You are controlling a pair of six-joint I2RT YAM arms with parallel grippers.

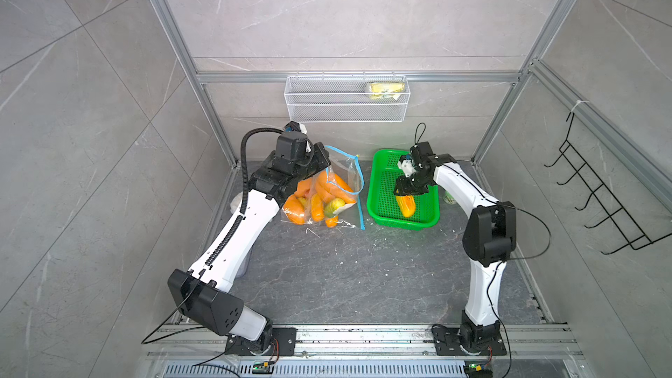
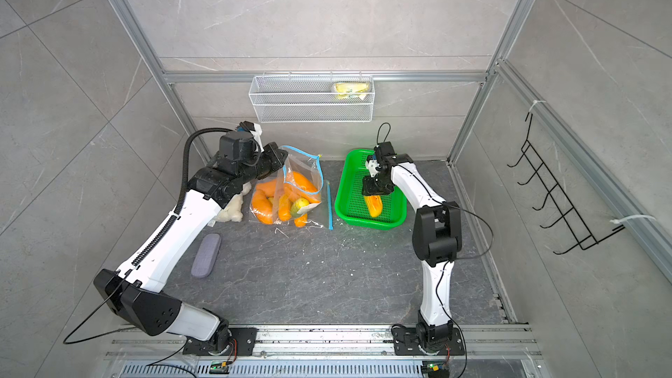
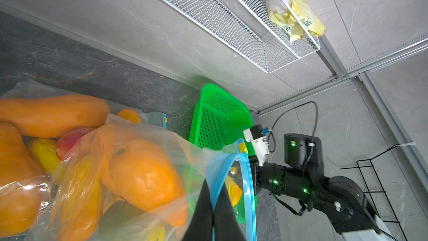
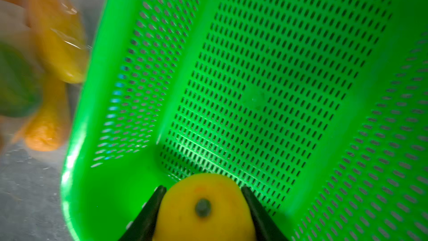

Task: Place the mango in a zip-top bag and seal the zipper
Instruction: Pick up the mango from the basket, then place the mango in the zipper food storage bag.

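Observation:
A yellow-orange mango (image 1: 406,206) (image 2: 374,206) (image 4: 203,207) lies in the green perforated basket (image 1: 381,209) (image 2: 347,209) (image 4: 254,77). My right gripper (image 1: 409,190) (image 2: 376,189) (image 4: 203,188) is shut on the mango's end, a finger pressing on each side. The clear zip-top bag (image 1: 336,190) (image 2: 294,190) (image 3: 139,170) has a blue zipper rim and holds several orange and yellow fruits; it stands left of the basket. My left gripper (image 1: 323,163) (image 2: 278,156) (image 3: 215,183) is shut on the bag's blue rim and holds its mouth up.
A white wire basket (image 1: 345,103) on the back wall holds a yellow packet (image 1: 386,89). A black hook rack (image 1: 600,194) hangs on the right wall. A grey case (image 2: 206,254) and a white lump (image 2: 232,209) lie by the left arm. A blue zipper strip (image 2: 330,205) lies flat between bag and basket.

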